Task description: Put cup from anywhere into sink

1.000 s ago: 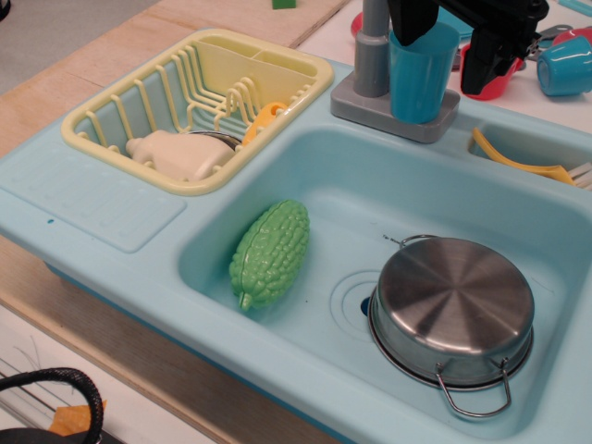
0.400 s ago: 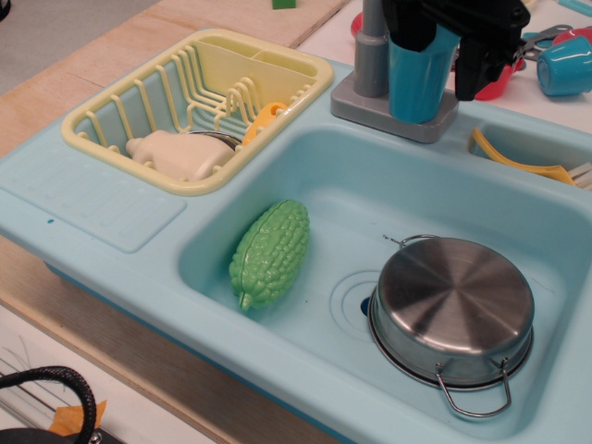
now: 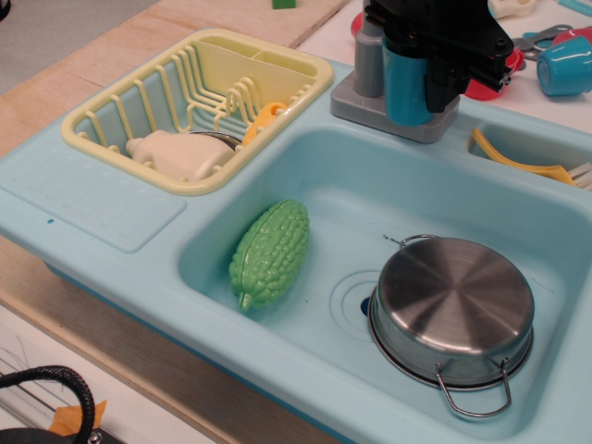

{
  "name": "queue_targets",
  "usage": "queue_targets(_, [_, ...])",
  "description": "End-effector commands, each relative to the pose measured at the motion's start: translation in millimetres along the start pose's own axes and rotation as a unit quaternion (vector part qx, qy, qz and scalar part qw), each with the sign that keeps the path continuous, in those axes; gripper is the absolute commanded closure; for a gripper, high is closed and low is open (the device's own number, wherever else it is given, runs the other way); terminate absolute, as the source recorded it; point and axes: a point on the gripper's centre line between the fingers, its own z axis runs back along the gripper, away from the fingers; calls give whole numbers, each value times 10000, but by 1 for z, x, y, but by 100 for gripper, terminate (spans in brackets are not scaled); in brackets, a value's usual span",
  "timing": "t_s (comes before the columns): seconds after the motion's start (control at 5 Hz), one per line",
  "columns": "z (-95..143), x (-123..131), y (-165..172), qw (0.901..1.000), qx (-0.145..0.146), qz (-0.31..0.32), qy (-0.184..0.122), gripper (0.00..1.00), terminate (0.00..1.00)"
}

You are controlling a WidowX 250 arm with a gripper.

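No text, label, brand, number or sign can be read anywhere in this view. The sink (image 3: 111,208), the rack (image 3: 92,129), the pot (image 3: 453,301) and the cup (image 3: 402,88) all show plain surfaces with no markings.
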Motion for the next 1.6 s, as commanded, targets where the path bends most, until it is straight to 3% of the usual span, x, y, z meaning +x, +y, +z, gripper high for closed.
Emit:
queue_targets(0.0, [20,5,-3,9998,122,156,3,100,0])
queue_targets(0.4, [37,-15,-17,9951,240,922,272,100,0])
queue_targets(0.6, [34,-30,-20,9834,54,1656,740,100,0])
queue_targets(0.8, [30,-40,-20,9613,-285,2330,1443,100,0])
queue_targets(1.0, [28,-45,-19,9586,-466,2399,1463,0,0])
queue_targets(1.4, [28,-45,-19,9586,-466,2399,1463,0,0])
